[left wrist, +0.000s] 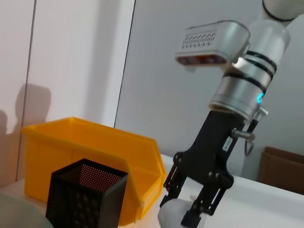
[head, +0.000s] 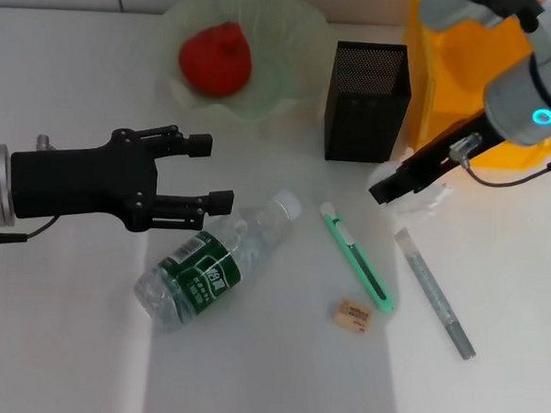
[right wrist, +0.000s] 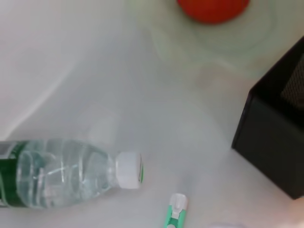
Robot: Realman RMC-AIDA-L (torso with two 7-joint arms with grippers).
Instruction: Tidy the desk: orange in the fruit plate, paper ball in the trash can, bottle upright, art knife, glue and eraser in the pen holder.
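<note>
The crumpled white paper ball (head: 418, 193) is held off the desk by the right gripper at 3 o'clock of the desk's centre, just beside the black mesh pen holder (head: 367, 101) and in front of the yellow plastic bin (head: 455, 77) serving as the trash can. Judged from its look, it is very light, soft and crushable; take hold across its widest bulk with light pressure.

The right gripper (left wrist: 183, 209) holds the paper ball with its fingers closed around it, as the left wrist view shows. The left gripper (head: 216, 174) hovers at 9 o'clock, fingers spread wide and holding nothing, just above the clear plastic bottle with green label (head: 210, 263), which lies on its side.

The orange-red fruit (head: 215, 58) rests in the pale green glass fruit plate (head: 297, 28) at 12 o'clock. The green art knife (head: 357, 258), grey glue stick (head: 435, 293) and tan eraser (head: 353, 315) lie on the desk around 5 o'clock.
</note>
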